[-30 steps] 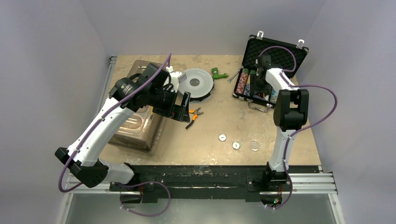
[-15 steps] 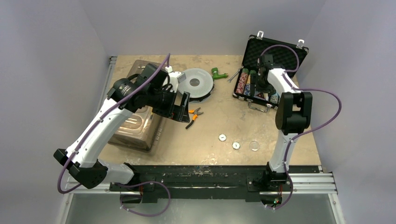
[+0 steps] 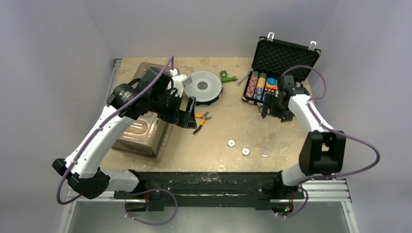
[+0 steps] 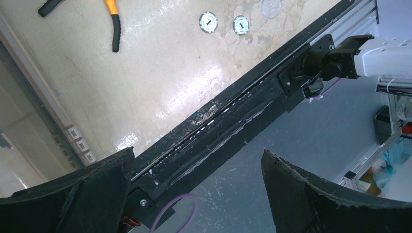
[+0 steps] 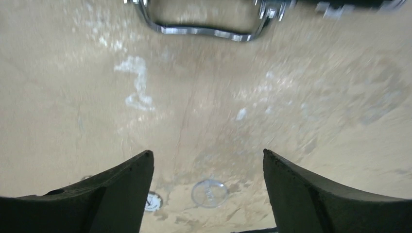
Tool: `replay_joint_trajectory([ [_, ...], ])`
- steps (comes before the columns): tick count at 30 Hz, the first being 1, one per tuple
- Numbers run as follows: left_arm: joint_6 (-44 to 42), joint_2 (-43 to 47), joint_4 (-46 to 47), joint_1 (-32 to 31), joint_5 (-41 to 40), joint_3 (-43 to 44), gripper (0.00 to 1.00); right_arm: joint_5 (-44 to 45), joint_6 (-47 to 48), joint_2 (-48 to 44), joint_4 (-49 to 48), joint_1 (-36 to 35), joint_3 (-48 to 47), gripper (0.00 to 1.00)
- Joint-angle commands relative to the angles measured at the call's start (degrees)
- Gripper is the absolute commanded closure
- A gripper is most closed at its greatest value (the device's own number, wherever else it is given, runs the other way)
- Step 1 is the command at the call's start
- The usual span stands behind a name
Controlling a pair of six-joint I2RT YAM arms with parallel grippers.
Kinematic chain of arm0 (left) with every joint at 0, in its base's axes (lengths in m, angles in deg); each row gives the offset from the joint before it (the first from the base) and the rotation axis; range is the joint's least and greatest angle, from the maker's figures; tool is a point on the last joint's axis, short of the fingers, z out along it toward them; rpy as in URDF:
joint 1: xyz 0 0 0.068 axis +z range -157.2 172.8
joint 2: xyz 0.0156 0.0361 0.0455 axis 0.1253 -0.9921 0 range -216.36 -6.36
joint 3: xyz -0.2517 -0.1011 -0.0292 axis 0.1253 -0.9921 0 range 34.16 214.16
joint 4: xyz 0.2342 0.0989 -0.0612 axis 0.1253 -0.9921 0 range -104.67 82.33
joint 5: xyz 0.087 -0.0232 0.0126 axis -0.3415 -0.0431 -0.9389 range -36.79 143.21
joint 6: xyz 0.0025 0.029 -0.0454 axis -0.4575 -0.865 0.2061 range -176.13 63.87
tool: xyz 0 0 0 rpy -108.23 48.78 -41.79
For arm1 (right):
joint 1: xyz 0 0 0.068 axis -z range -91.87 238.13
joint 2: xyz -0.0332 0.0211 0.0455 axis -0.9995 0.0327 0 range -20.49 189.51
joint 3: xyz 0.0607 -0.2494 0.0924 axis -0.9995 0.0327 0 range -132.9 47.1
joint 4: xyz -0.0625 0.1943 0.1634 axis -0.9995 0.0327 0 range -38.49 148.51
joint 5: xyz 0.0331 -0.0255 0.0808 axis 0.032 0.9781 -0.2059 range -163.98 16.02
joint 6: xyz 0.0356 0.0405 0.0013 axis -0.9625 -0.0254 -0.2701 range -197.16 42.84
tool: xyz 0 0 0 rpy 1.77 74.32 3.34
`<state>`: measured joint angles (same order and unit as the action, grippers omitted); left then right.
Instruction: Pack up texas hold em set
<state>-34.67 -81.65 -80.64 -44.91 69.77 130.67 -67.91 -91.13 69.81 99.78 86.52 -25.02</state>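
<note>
The black briefcase (image 3: pixel 286 54) stands open at the back right, foam lid up, with chip rows (image 3: pixel 256 85) inside. Its metal handle (image 5: pixel 201 30) shows at the top of the right wrist view. Three small round buttons lie on the table: two white ones (image 3: pixel 231 142) (image 3: pixel 246 151) and a clear one (image 3: pixel 264 154), which also shows in the right wrist view (image 5: pixel 209 192). My right gripper (image 3: pixel 270 105) is open and empty, just in front of the case. My left gripper (image 3: pixel 188 111) is open and empty, raised beside the clear bin.
A large clear plastic bin (image 3: pixel 141 128) sits at the left. A round grey disc spool (image 3: pixel 204 86), a green fitting (image 3: pixel 225 75) and orange-handled pliers (image 3: pixel 201 119) lie mid-table. The black rail (image 3: pixel 218 177) runs along the near edge.
My right gripper has pulled back out of the briefcase toward the near side and now hangs over the table in front of the case. The left arm shifted slightly.
</note>
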Motion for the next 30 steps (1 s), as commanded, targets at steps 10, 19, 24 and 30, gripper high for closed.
replay_joint_trajectory([
  [10, -0.1, 0.97, 1.77, -2.81, 1.61, -0.36, 0.01, -10.65, -16.23, -17.98, 2.48, -4.32, 25.68, 0.13],
  [19, 0.14, 1.77, 1.78, -3.9, 1.78, -0.97, 0.01, -6.26, -20.32, -16.52, -0.02, -6.27, 30.52, 0.22],
  [24, 0.17, 1.73, 1.76, -4.12, 1.91, -0.91, 0.01, -4.65, -22.23, -13.38, -1.99, -6.37, 30.68, 0.25],
  [30, -0.01, 1.61, 1.36, -4.32, 1.53, -0.5, 0.01, -3.14, -23.02, -10.41, -4.01, -6.47, 30.98, 0.27],
])
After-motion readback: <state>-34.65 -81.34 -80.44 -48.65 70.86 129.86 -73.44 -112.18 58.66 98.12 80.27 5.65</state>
